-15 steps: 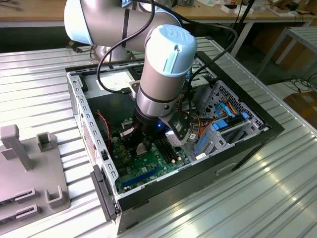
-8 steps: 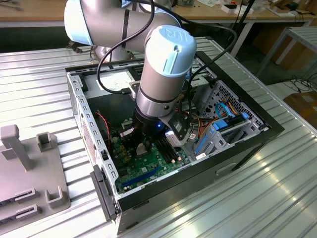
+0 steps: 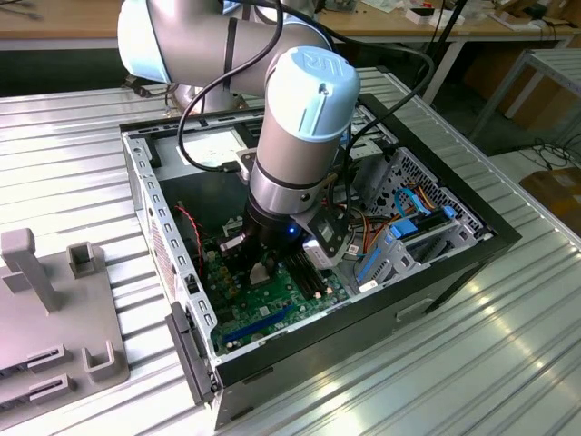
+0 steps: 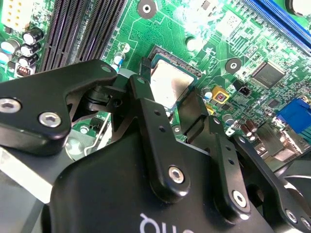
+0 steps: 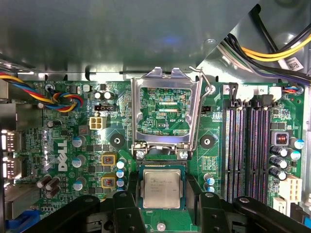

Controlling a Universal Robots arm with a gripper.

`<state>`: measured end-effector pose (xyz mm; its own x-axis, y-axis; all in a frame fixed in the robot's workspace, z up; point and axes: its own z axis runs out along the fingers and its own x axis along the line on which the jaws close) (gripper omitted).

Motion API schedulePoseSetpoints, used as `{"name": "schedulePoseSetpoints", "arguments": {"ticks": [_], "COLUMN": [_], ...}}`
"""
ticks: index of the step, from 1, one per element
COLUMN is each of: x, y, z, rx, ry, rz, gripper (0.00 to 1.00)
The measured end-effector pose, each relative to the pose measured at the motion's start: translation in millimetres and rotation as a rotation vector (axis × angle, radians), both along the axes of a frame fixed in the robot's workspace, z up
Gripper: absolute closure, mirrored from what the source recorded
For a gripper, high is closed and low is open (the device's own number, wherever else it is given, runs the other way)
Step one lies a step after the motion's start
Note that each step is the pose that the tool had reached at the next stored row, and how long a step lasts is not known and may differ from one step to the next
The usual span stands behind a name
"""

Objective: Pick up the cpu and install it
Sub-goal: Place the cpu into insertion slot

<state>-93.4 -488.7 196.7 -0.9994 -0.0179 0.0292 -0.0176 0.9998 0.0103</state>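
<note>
My end effector is over the cpu, squared in its socket, load plate flipped up for access. Gripping the cpu.

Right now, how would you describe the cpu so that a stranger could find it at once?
Look inside the open case at the green board. Beside its raised metal frame lies the cpu, under the gripper. It is the only plain silver-grey square; the chips nearby are dark.
</note>
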Motion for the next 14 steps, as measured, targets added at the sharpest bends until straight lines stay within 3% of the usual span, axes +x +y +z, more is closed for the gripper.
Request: {"name": "schedulePoseSetpoints", "arguments": {"ticks": [14], "x": [0.0], "y": [-1.0], "z": [-0.1], "rx": [-0.0002], "ry": [0.0001], "rz": [-0.001], "gripper": [0.53]}}
